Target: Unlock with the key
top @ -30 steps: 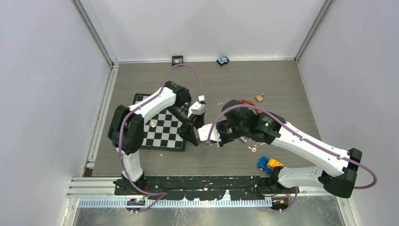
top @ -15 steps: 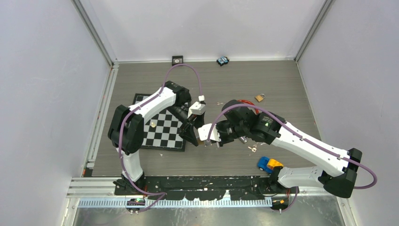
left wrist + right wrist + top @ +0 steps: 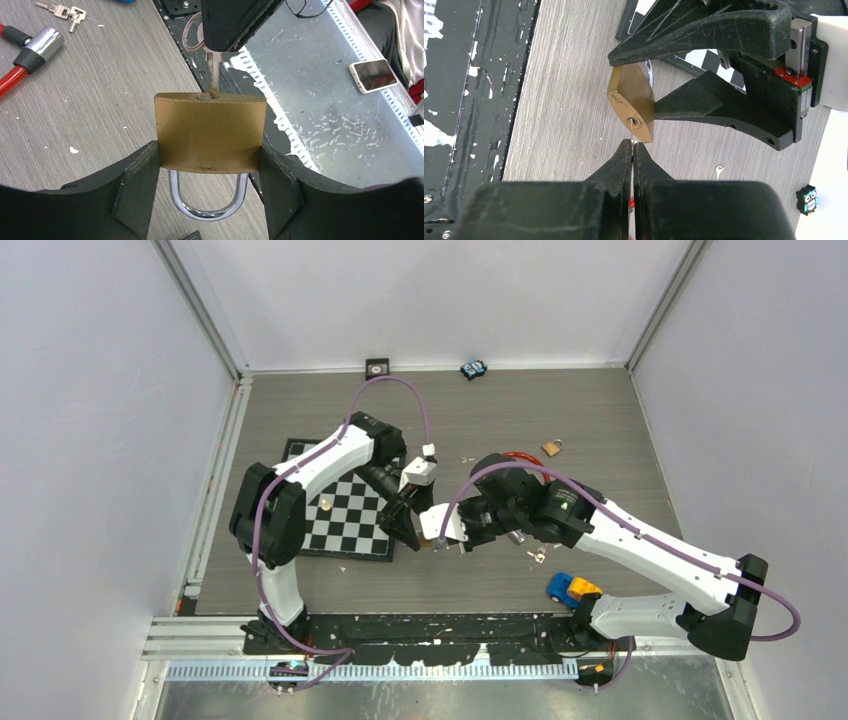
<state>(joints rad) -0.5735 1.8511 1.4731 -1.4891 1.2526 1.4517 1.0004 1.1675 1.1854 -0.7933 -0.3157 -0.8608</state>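
Note:
A brass padlock (image 3: 209,132) with a steel shackle (image 3: 207,210) is clamped by its sides in my left gripper (image 3: 209,161), shackle toward the wrist and keyhole facing away. My right gripper (image 3: 632,146) is shut on a silver key (image 3: 214,70), and the key's tip sits in the keyhole in the padlock's (image 3: 631,105) bottom face. A key ring hangs behind the right gripper's fingers. Seen from above, both grippers meet just off the chessboard's right edge, left gripper (image 3: 405,523) and right gripper (image 3: 440,540) nose to nose.
A chessboard (image 3: 345,510) lies under the left arm. A red cable lock (image 3: 515,456), a small second padlock (image 3: 551,448), spare keys (image 3: 537,556) and a blue-yellow toy truck (image 3: 572,589) lie to the right. An owl figure (image 3: 473,369) stands by the back wall.

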